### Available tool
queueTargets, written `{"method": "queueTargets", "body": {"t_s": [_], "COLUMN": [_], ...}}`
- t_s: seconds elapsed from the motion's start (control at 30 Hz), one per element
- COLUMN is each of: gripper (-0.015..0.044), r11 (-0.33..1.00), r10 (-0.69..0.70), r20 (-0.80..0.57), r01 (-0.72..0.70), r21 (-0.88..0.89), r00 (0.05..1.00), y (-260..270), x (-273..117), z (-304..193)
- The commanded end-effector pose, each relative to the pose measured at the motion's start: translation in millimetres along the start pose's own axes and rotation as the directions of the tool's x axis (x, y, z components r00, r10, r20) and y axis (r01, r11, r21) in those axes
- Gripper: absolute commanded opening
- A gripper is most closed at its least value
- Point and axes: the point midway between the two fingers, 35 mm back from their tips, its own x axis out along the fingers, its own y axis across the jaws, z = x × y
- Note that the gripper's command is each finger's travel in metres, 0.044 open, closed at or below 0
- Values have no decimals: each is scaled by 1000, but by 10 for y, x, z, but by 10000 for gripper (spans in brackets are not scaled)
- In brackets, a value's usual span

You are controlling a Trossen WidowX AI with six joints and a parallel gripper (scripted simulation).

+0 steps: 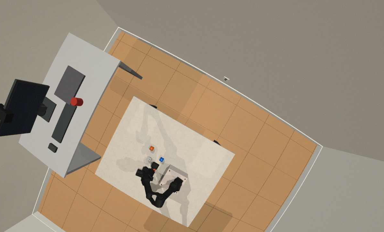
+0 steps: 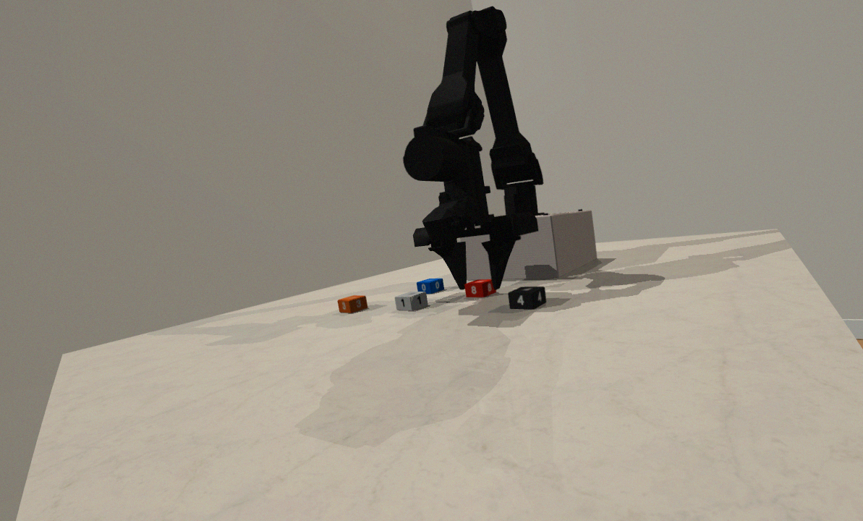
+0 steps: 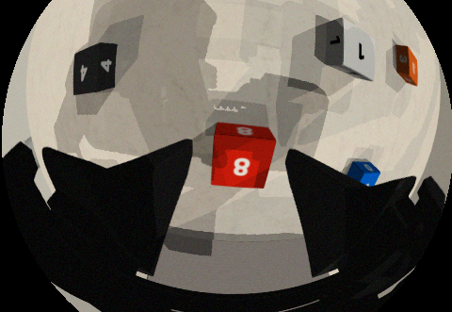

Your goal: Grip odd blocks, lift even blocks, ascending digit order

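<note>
The red block 8 (image 1: 154, 169) (image 2: 480, 289) (image 3: 241, 161) rests on the table between the fingers of my gripper (image 2: 479, 282) (image 3: 241, 152). The gripper is open, with a gap on each side of the block. The blue block 0 (image 1: 161, 159) (image 2: 430, 285) (image 3: 364, 172), white block 1 (image 1: 149, 159) (image 2: 411, 301) (image 3: 359, 50) and orange block 3 (image 1: 151, 148) (image 2: 351, 304) (image 3: 407, 65) stand on the table to one side. The black block 4 (image 2: 526, 297) (image 3: 95, 69) stands on the other side; the arm hides it in the top view.
The arm's pale base box (image 1: 170, 176) (image 2: 573, 242) stands behind the red block in the exterior view. The blue block is the closest to the gripper's right side in the wrist view. A separate desk (image 1: 92, 72) with a monitor (image 1: 24, 106) stands beyond the table.
</note>
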Motion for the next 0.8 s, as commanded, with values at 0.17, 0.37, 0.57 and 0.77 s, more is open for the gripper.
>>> {"method": "queueTargets", "body": {"t_s": [0.17,0.37,0.57,0.77], "gripper": [400,400,400,400], "r11": [1000,1000,1000,1000], "r10": [-1,-1,4,12], "r20": [1,1,3,1], "r01": [1,1,-4,-12], "r21": [3,3,3,3], "r00": [1000,1000,1000,1000], "y": [0,0,664,1479], "x": [-76,-360,-708,-1175], "z": [6,3,117,-54]}}
